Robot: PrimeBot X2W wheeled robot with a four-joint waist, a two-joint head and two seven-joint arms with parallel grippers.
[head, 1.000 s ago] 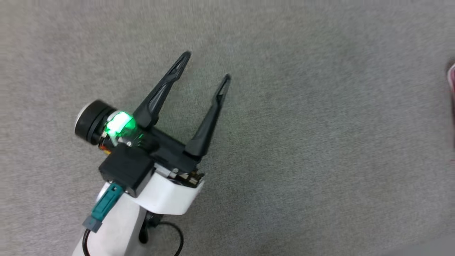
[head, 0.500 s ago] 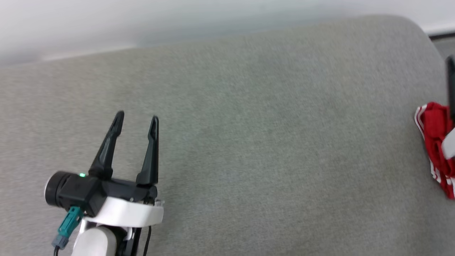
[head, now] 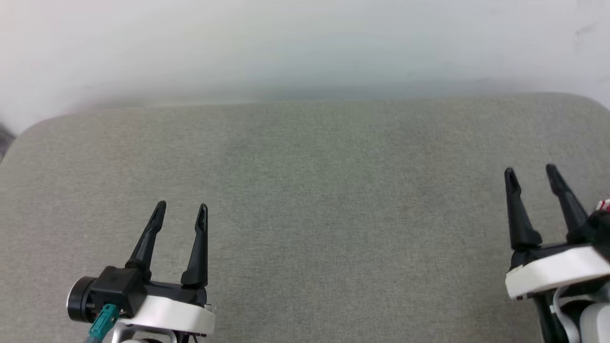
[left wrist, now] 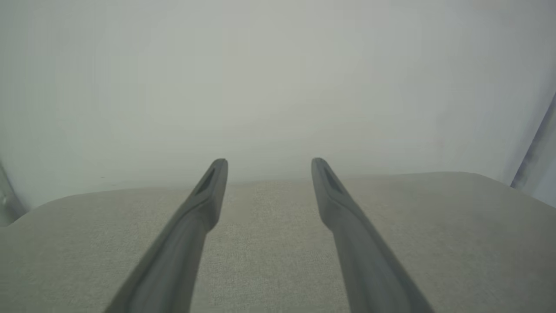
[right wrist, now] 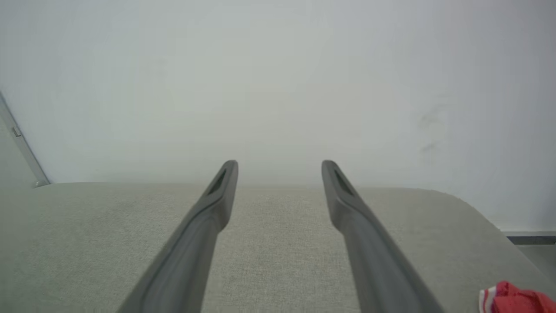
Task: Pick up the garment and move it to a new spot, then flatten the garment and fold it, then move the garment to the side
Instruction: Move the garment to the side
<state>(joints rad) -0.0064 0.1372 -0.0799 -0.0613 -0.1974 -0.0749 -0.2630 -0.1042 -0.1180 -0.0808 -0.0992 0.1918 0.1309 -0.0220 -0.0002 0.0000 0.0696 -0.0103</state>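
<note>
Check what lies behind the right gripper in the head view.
A sliver of the red-and-white garment peeks out past the open right gripper, lying on the grey cushion. The gripper's body and the frame edge hide the rest of it.

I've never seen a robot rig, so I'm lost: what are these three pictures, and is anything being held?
This is a two-armed robot. The picture showing both claws is from a camera on its head, looking down at a grey padded surface before a pale wall. The dark two-pronged claws are its grippers: left gripper at lower left, right gripper at lower right. The other two pictures come from a camera on each wrist, looking along that gripper's own fingers. Both grippers are open and hold nothing. A crumpled red and white garment lies near the surface's right end, just right of the right gripper.
</note>
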